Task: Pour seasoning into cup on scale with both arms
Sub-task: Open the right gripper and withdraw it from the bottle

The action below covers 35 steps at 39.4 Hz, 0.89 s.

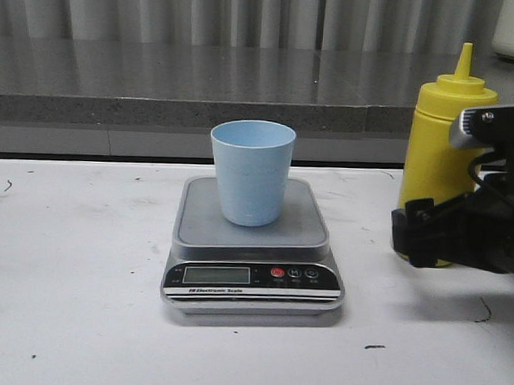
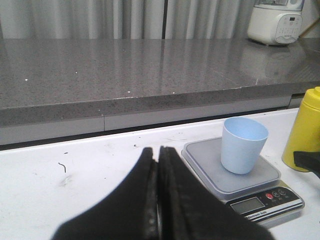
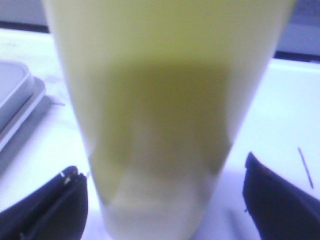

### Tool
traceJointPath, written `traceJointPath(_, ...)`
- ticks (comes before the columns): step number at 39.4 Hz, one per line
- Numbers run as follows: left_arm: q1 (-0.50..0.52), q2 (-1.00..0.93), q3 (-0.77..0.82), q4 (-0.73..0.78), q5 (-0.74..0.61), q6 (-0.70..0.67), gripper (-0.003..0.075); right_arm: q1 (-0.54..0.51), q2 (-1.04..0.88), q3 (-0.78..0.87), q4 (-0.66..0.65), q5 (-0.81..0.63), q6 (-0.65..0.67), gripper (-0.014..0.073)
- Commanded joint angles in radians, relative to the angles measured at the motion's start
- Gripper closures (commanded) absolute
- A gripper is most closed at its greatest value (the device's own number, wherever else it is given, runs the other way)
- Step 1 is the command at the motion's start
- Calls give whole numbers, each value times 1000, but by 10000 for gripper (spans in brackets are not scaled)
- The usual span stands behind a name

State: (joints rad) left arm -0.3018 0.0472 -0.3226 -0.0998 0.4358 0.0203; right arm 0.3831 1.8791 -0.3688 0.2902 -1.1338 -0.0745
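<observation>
One cup (image 1: 251,171), one scale (image 1: 252,244), one seasoning (image 1: 441,142)

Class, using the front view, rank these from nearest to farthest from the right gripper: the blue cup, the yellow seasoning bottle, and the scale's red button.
1. Seasoning bottle: directly at the right gripper, between its open fingers on the right side of the table.
2. Red button: on the scale's black front panel, left of the gripper.
3. Cup: standing on the scale platform, farther back; close to the button's rank, though.
</observation>
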Motion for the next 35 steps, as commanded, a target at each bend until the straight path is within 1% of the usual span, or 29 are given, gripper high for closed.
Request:
traceJointPath(1, 3, 12, -25, -13, -86, -10, 740, 2, -45, 43, -64, -153, -1, -50)
traceJointPath(6, 3, 12, -25, -13, -86, -10, 740, 2, -45, 105, -149, -153, -1, -50)
traceJointPath(9, 3, 12, -25, -13, -86, -10, 740, 2, -45, 135, -170, -153, 5, -45)
traceJointPath(11, 3, 12, -25, -13, -86, -10, 740, 2, -45, 153, -170, -153, 12, -22)
traceJointPath(13, 3, 12, -25, -13, -86, -10, 740, 2, -46, 168, -170, -153, 25, 29)
traceJointPath(15, 3, 12, -25, -13, -86, -10, 740, 2, -48, 185, -170, -153, 44, 118)
traceJointPath(17, 3, 12, -25, -13, -86, -10, 740, 2, -48, 201, -170, -153, 47, 238)
traceJointPath(20, 3, 12, -25, -13, -86, -10, 740, 2, -51, 226, -170, -153, 47, 443)
traceJointPath(22, 3, 12, -25, -13, -86, -10, 740, 2, -52, 242, -170, -153, 47, 559)
traceJointPath(24, 3, 12, -25, -13, -86, -10, 740, 2, -56, 257, -170, -153, 47, 657)
traceJointPath(31, 3, 12, -25, -13, -86, -10, 740, 2, -105, 308, -169, -153, 47, 664)
traceJointPath(35, 3, 12, -25, -13, -86, -10, 740, 2, -168, 335, -151, -153, 47, 663)
